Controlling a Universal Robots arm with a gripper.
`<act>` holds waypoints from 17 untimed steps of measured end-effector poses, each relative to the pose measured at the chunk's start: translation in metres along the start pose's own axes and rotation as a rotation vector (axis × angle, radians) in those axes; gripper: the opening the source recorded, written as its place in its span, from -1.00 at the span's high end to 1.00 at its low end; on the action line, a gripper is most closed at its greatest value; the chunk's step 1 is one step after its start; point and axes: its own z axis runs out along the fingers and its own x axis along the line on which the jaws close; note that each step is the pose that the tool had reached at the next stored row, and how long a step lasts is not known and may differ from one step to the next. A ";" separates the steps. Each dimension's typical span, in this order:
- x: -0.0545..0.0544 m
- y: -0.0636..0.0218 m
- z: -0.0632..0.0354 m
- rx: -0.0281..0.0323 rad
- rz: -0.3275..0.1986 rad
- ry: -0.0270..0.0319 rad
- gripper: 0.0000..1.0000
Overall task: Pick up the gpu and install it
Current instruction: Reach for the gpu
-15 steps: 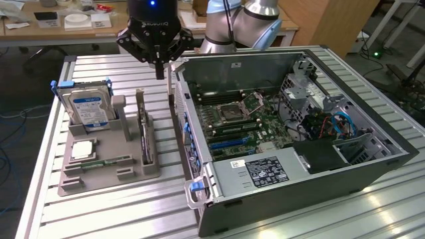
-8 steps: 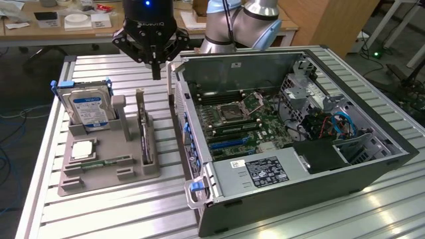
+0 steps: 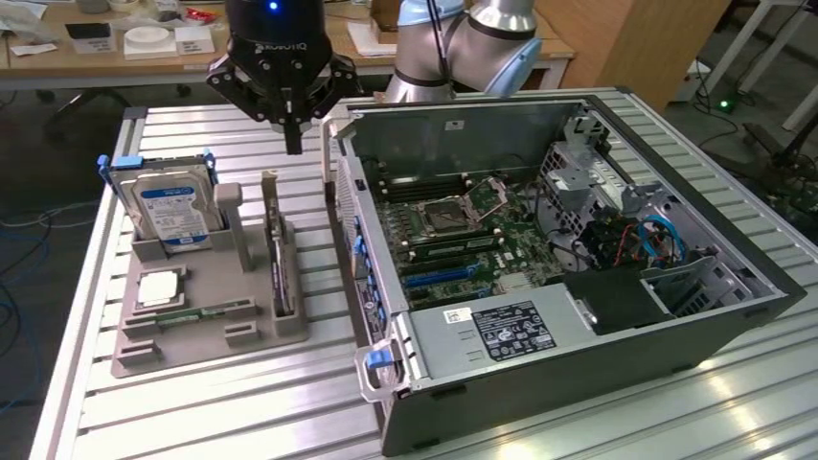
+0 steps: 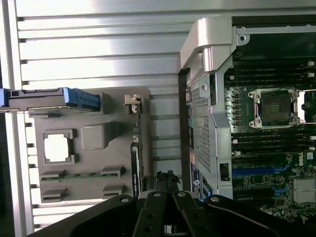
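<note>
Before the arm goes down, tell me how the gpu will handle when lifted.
The gpu is a thin flat card, so probably stiff and light. It stands on edge in the grey holder, so it may bind if pulled crooked.

Narrow bare lane of bench between computer case, the exterior view's right, and grey holder, where upright gpu and hard drive obstruct.
</note>
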 end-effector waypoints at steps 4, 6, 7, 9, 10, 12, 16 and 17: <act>0.003 -0.0002 0.0000 0.0000 0.000 0.0002 0.80; 0.005 -0.0004 0.0000 0.0000 0.000 0.0003 0.80; 0.006 -0.0004 0.0000 0.0001 0.000 0.0003 0.80; 0.007 -0.0005 0.0000 0.0000 0.000 0.0004 0.80; 0.008 -0.0006 0.0000 0.0000 0.000 0.0004 0.80; 0.010 -0.0007 0.0000 0.0001 0.000 0.0005 0.80; 0.013 -0.0010 0.0000 0.0001 0.000 0.0006 0.80; 0.014 -0.0010 0.0000 0.0001 0.000 0.0007 0.80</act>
